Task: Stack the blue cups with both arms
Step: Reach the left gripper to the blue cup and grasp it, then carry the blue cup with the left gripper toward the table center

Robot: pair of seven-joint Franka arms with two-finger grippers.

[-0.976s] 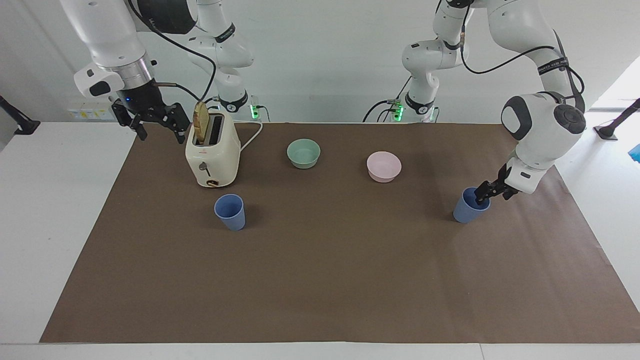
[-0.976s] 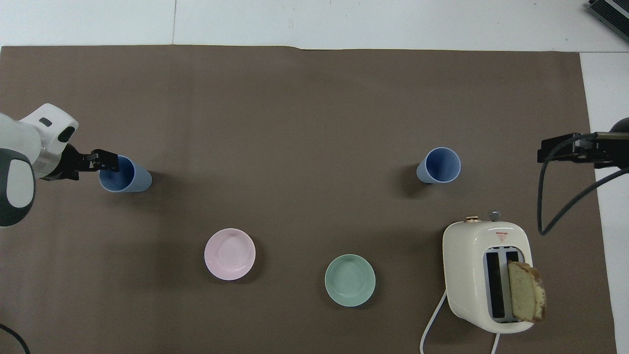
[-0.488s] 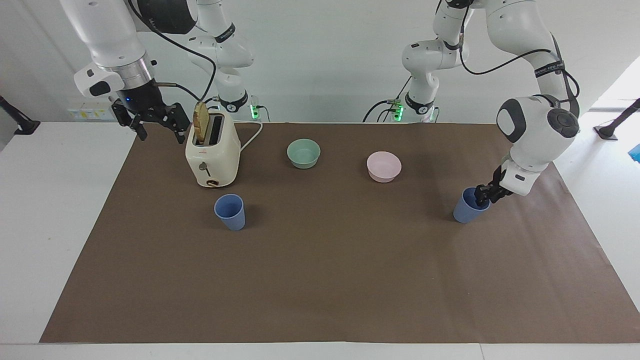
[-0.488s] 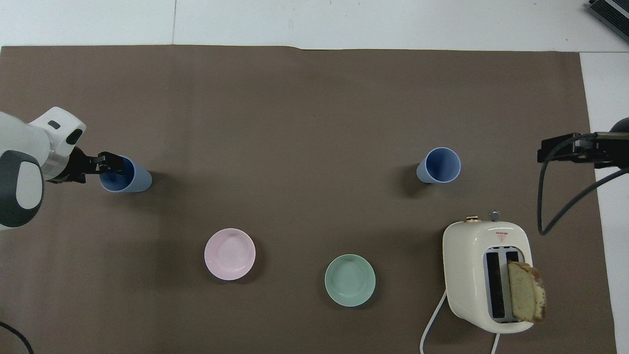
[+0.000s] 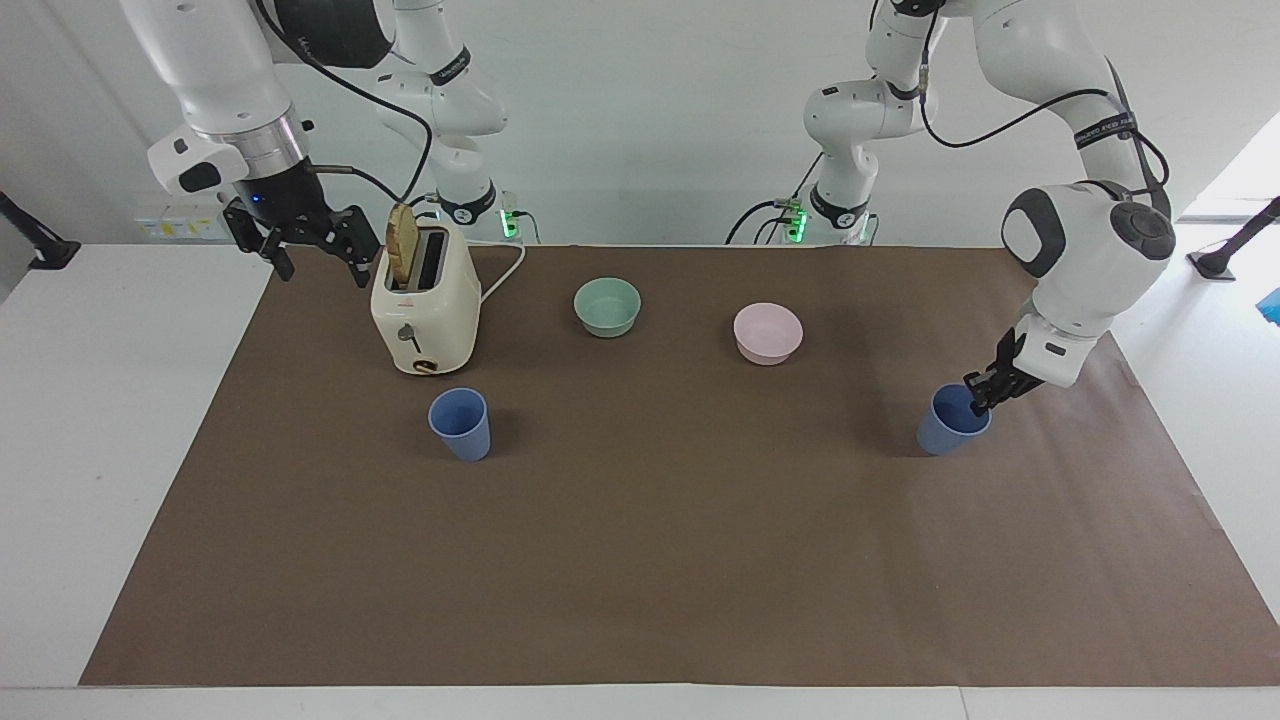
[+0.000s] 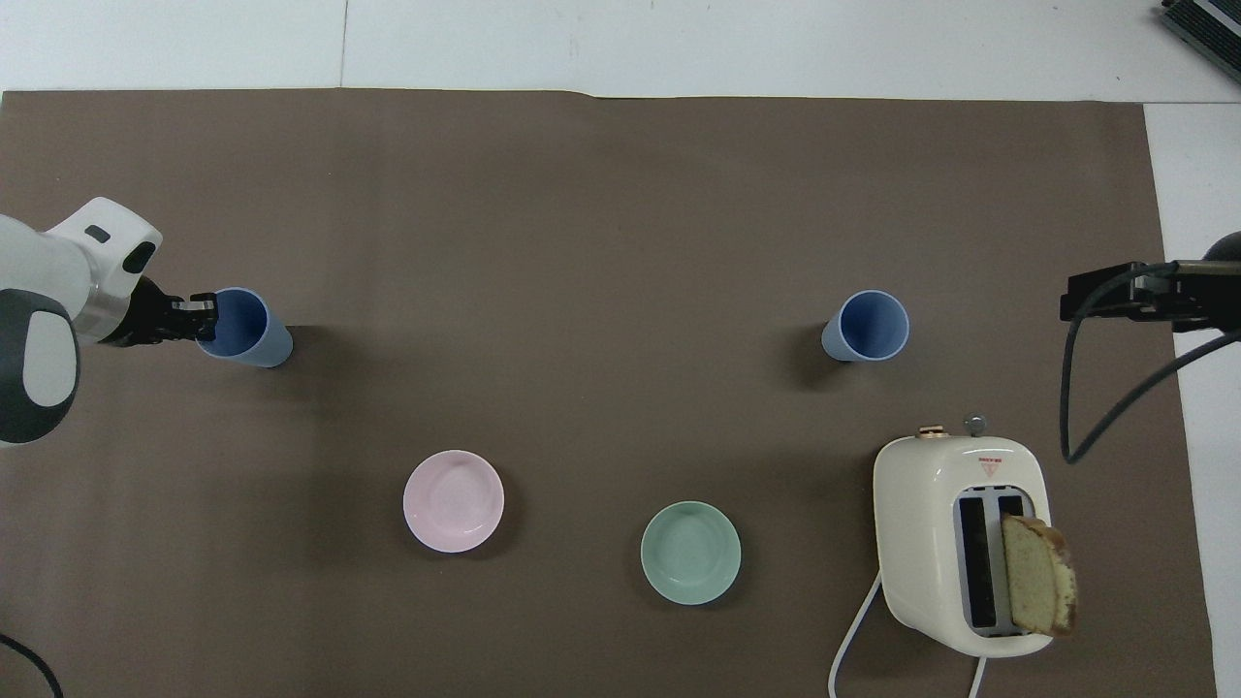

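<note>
From my station I count two blue cups (image 5: 461, 423) (image 5: 951, 419), two bowls, one pale green (image 5: 607, 306) and one pink (image 5: 767, 332), one toaster (image 5: 424, 304) and one bread slice (image 5: 403, 246).

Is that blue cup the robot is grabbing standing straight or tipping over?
Tilted. The left gripper pinches the rim of the held blue cup, which leans and still rests on the mat; the other blue cup stands upright.
</note>
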